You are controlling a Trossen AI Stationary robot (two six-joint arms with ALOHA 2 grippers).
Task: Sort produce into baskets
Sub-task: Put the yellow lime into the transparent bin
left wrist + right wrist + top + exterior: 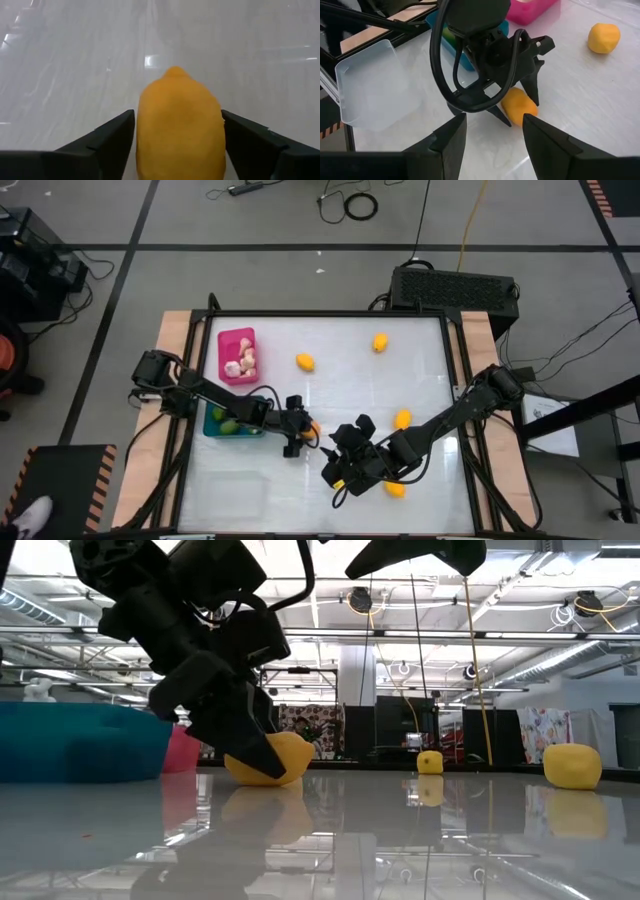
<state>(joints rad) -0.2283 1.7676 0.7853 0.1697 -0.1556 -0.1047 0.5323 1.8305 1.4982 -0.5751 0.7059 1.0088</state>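
The left gripper (303, 434) sits low near the middle of the worktop (340, 480), jaws wide either side of a yellow fruit (180, 132) but not yet pinching it. That rounded fruit could squirt out forward if they close off-centre. The right gripper (342, 470) hovers just beside it, jaws parted and empty, close enough that the arms might clash.

The pink basket (237, 338) near the far-left corner holds pale bulbs (243, 362). The teal basket (214, 427) by the left edge holds green pieces (229, 425). The clear basket (372, 82) looks empty. Four more yellow fruits lie loose.
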